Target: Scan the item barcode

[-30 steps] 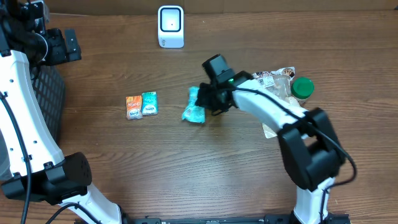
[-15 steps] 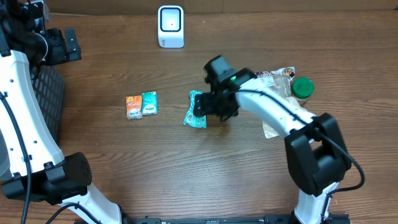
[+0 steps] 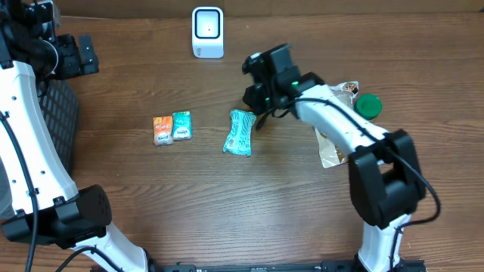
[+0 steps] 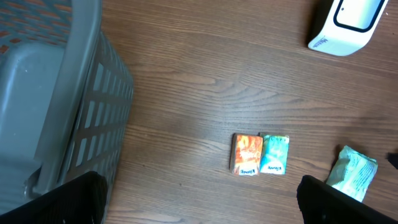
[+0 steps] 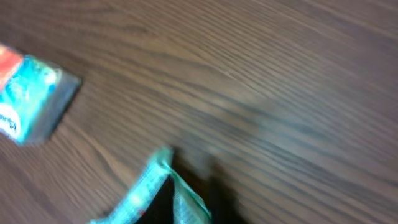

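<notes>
A teal packet (image 3: 240, 132) lies stretched out mid-table; it also shows at the right edge of the left wrist view (image 4: 352, 171). My right gripper (image 3: 259, 119) sits at its upper right end. In the blurred right wrist view a strip of the teal packet (image 5: 146, 190) stands between the dark fingers of the right gripper (image 5: 186, 211), which is nearly shut above it. The white scanner (image 3: 207, 32) stands at the back, also seen from the left wrist (image 4: 348, 22). My left gripper (image 3: 76, 54) hangs wide open at the far left (image 4: 199, 208), holding nothing.
An orange and a teal small pack (image 3: 172, 127) lie side by side left of the packet. A grey basket (image 4: 56, 93) stands at the left edge. A green-lidded jar (image 3: 368, 106) and crinkled bags (image 3: 333, 147) sit at the right.
The right gripper opened over the teal packet, then closed again and drew back up and to the right. The packet now lies longer and flatter. The left arm has not moved.
</notes>
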Controlling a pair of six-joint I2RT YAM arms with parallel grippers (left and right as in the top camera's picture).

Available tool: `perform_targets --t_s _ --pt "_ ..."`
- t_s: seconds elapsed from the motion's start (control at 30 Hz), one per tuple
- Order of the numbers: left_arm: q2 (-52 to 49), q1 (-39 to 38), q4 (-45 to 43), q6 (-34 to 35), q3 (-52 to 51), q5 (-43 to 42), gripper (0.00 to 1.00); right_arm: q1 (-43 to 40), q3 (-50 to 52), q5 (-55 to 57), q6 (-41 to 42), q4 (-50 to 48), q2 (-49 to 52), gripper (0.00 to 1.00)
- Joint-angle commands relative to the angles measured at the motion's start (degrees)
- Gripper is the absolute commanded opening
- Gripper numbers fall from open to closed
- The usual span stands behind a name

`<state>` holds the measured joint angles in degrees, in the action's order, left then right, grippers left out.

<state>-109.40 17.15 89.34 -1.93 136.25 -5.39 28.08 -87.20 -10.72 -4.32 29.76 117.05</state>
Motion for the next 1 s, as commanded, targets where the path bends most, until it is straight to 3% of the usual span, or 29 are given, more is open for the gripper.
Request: perform_targets --t_s 0.0,0.2,0.57,0.8,0.93,0.97 --pt "1.0 0.1 0.0 -0.9 1.1 -0.4 1.0 3.9 -1.3 6.1 4.0 -3.5 1.9 0.05" --pt "0.9 0.1 0.0 -0.9 1.1 -0.4 0.99 8.3 -1.3 15.3 4.8 -5.9 4.5 0.04" --pt "0.9 0.1 0.0 -0.9 1.1 -0.4 0.99 8.0 -1.5 29.6 4.3 -2.5 6.6 0.04" --pt "1.0 0.1 0.0 -0.9 1.1 -0.4 0.99 5.5 -6.5 26.6 13.4 9.9 6.6 0.04" --pt "1.0 0.1 0.0 -0.9 1.1 -0.4 0.99 4.1 -13.7 21.2 13.4 18.7 5.7 0.04" --pt "1.0 0.1 0.0 -0.9 1.1 -0.4 0.99 3.7 -15.8 20.4 13.4 21.1 5.5 0.11"
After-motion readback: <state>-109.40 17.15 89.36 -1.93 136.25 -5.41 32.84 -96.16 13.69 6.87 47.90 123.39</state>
